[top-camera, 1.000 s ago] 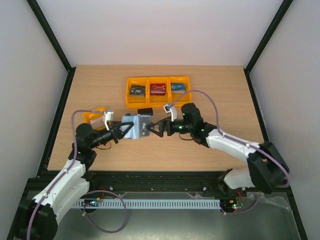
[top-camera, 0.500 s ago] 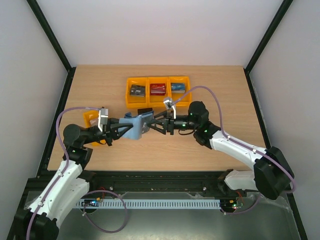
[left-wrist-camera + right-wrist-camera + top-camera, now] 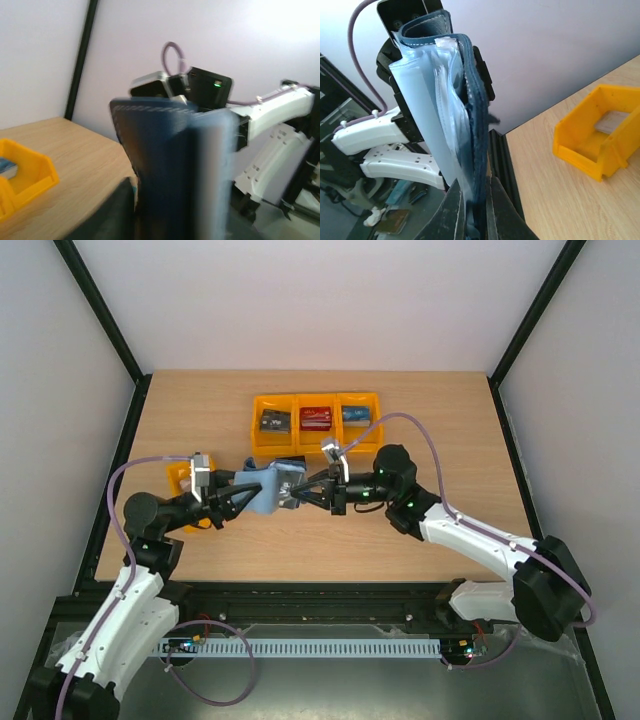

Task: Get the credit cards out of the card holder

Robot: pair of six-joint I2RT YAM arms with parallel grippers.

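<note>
The card holder (image 3: 268,490), navy with pale blue clear sleeves, hangs in the air over the table's middle, held between both arms. My left gripper (image 3: 243,498) is opening at its left side. In the left wrist view the navy cover (image 3: 170,170) fills the space between the jaws. My right gripper (image 3: 303,496) is shut on its right edge. The right wrist view shows those jaws (image 3: 476,200) pinching the navy cover and a sleeve (image 3: 427,105). A grey credit card can be made out in the holder. A small black card (image 3: 291,460) seems to lie flat behind the holder.
A row of three orange bins (image 3: 316,400) with small items stands at the back centre. A single orange bin (image 3: 183,478) sits by the left arm, seen also in the right wrist view (image 3: 597,137).
My right gripper went from wide open to shut on the holder's edge. The left arm carried the holder up and slightly back, and the right arm followed it leftward.
</note>
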